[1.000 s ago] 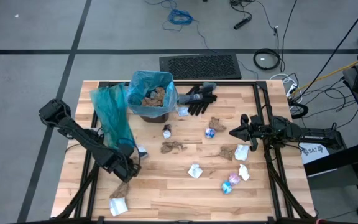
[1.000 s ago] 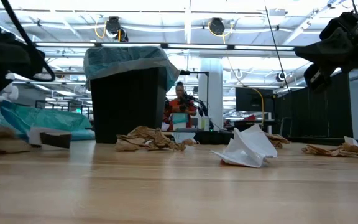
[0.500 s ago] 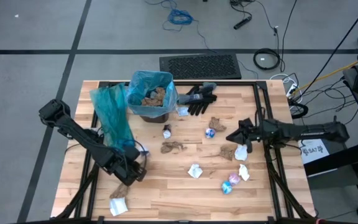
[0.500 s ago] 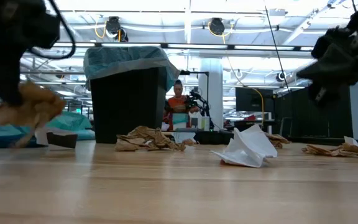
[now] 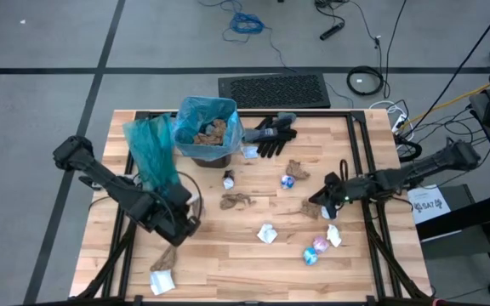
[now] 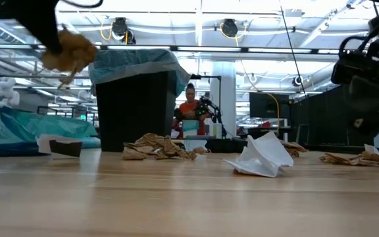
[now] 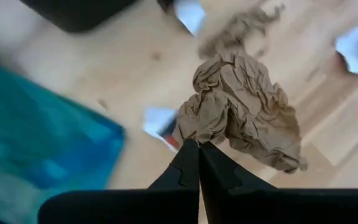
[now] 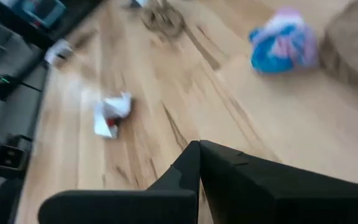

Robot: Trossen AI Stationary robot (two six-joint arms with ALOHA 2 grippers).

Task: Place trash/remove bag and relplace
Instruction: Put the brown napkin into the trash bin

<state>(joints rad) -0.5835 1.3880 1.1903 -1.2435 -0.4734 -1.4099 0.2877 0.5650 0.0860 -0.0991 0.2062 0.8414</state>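
Though blurred, brown scrap (image 7: 244, 109) pinched

Two matte-black robot arms (image 5: 109, 183) work from opposite sides of a wooden table, each built of slim tubular links between bulkier, rounded joint housings. The left arm's shoulder block (image 5: 73, 153) is chunky and angular; the right arm (image 5: 415, 174) tapers from a boxy base toward a narrow wrist, where a thin black cable loops (image 5: 344, 167) over the housing. Each gripper ends in two flat, dark, wedge-shaped fingers (image 7: 191, 171) with stepped notches cut into the inner edges, rising from a broad black palm (image 8: 166, 202). No markings or screws can be made out on the bodies.
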